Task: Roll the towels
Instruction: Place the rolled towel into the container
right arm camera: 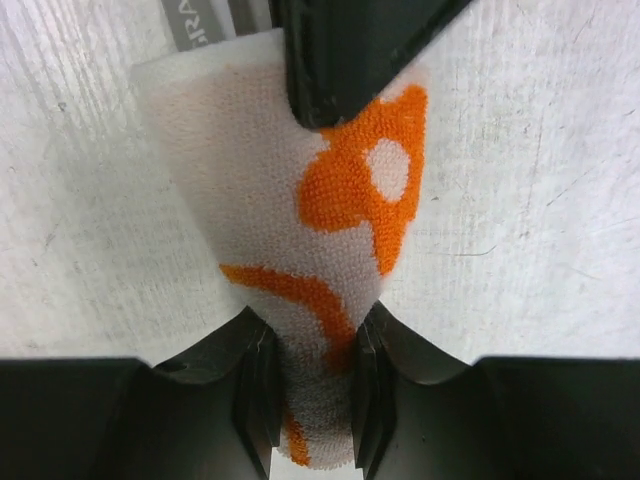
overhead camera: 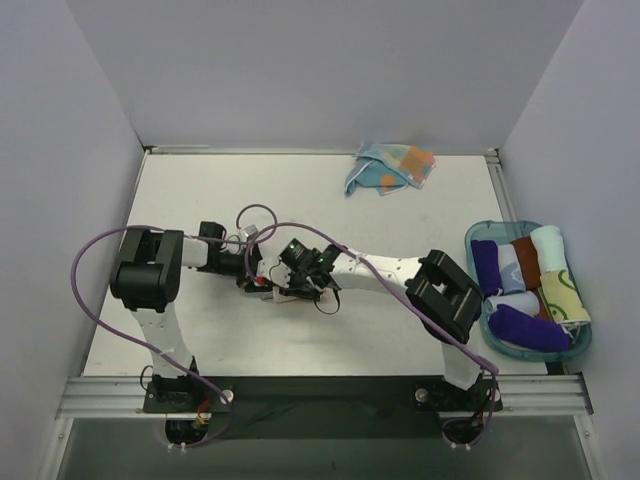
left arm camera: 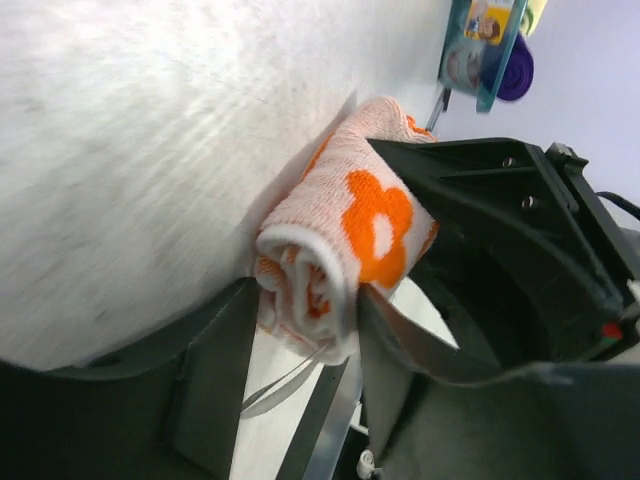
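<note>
My left gripper (left arm camera: 305,330) is opening around 1 end of the white towel (left arm camera: 365,205), and the spiral of its layers shows between the jaws. My right gripper (right arm camera: 312,395) pinches the same roll toward its other end, its 2 fingers squeezing the terry into a narrow waist. The roll lies on the table (overhead camera: 250,180) near the middle, close in front of my bases, with both wrists meeting over it.

I judge the cloth light, soft and springy. It gives under the pinch, and the loose outer edge would likely spring open if released carelessly. The hold belongs across the whole bundle, not on 1 layer. The fuzzy pile should not slip much against the pads.

Further off, at the far edge, the blue towel (overhead camera: 390,168) lies crumpled and unrolled. I would take it by a hem or corner and spread it flat first. Off to my right, the tray (overhead camera: 500,348) holds rolled cloths, among them 2 purple rolls (overhead camera: 528,328).
</note>
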Robot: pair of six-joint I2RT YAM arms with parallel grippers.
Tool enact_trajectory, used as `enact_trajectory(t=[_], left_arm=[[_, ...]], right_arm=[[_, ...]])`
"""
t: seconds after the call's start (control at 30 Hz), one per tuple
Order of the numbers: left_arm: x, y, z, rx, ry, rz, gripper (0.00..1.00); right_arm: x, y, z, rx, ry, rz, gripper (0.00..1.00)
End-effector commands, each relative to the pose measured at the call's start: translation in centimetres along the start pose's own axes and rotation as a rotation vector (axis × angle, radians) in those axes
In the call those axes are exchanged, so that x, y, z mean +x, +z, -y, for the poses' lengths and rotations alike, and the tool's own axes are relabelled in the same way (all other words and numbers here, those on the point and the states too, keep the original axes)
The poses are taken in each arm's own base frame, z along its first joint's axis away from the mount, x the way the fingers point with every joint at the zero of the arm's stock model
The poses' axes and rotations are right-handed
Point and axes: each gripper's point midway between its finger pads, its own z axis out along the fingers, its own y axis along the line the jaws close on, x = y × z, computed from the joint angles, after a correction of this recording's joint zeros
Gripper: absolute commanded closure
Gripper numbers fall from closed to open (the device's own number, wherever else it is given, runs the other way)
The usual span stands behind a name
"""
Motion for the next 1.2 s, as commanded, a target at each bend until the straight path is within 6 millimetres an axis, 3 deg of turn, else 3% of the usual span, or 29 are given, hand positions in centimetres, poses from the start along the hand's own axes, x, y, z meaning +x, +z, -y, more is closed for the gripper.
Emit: enact_trajectory(t=[0.0, 0.13, 0.17, 0.3, 0.4, 0.47, 0.57, 0.63, 0.67, 0.73, 0.77, 0.87, 0.9, 1.17], left_arm=[[-2.0, -2.1, 0.0, -0.049, 0.107, 0.079, 0.43], [-3.0, -4.7, 1.6, -0.084, 0.197, 0.139, 0.20], [-4.0, -5.8, 1.9, -0.095, 0.219, 0.174, 0.08], [-5.4, -8.0, 4.7, -0.152, 0.380, 0.215, 0.03], [-6.1, -9.6, 7.4, -0.196, 0.542, 0.258, 0.03], [-6.1, -10.2, 8.5, -0.198, 0.571, 0.264, 0.03], [-6.2, -10.7, 10.5, -0.180, 0.610, 0.270, 0.03], [-6.1, -10.8, 11.7, -0.180, 0.640, 0.272, 0.03], [-6.2, -10.8, 12.1, -0.185, 0.651, 0.276, 0.03], [-5.6, -10.1, 13.3, -0.185, 0.698, 0.256, 0.03], [-5.6, -9.9, 13.7, -0.189, 0.716, 0.254, 0.03], [-5.0, -8.9, 14.6, -0.189, 0.751, 0.230, 0.03], [-4.9, -8.7, 14.7, -0.190, 0.745, 0.226, 0.03], [-5.7, -8.2, 15.3, -0.187, 0.717, 0.221, 0.03]], right_arm=[[4.2, -0.4, -3.9, -0.246, 0.202, -0.108, 1.00], [4.1, -3.1, -3.3, -0.287, 0.409, -0.082, 1.00], [4.0, -3.6, -3.1, -0.287, 0.447, -0.073, 1.00], [4.6, -7.0, -1.1, -0.270, 0.643, -0.033, 1.00], [6.3, -9.7, 1.2, -0.215, 0.771, -0.014, 1.00], [8.8, -11.2, 3.1, -0.139, 0.855, -0.017, 1.00], [12.7, -15.6, 5.9, 0.002, 0.969, 0.004, 1.00], [15.5, -17.7, 6.5, 0.065, 1.044, -0.029, 1.00], [18.3, -19.0, 7.4, 0.137, 1.118, -0.054, 1.00], [20.8, -21.8, 7.5, 0.222, 1.163, -0.063, 1.00], [23.2, -23.7, 7.8, 0.299, 1.217, -0.076, 1.00], [27.2, -26.3, 7.1, 0.402, 1.253, -0.154, 1.00], [29.8, -27.1, 6.6, 0.445, 1.310, -0.208, 1.00], [40.5, -30.2, 4.8, 0.557, 1.431, -0.394, 1.00]])
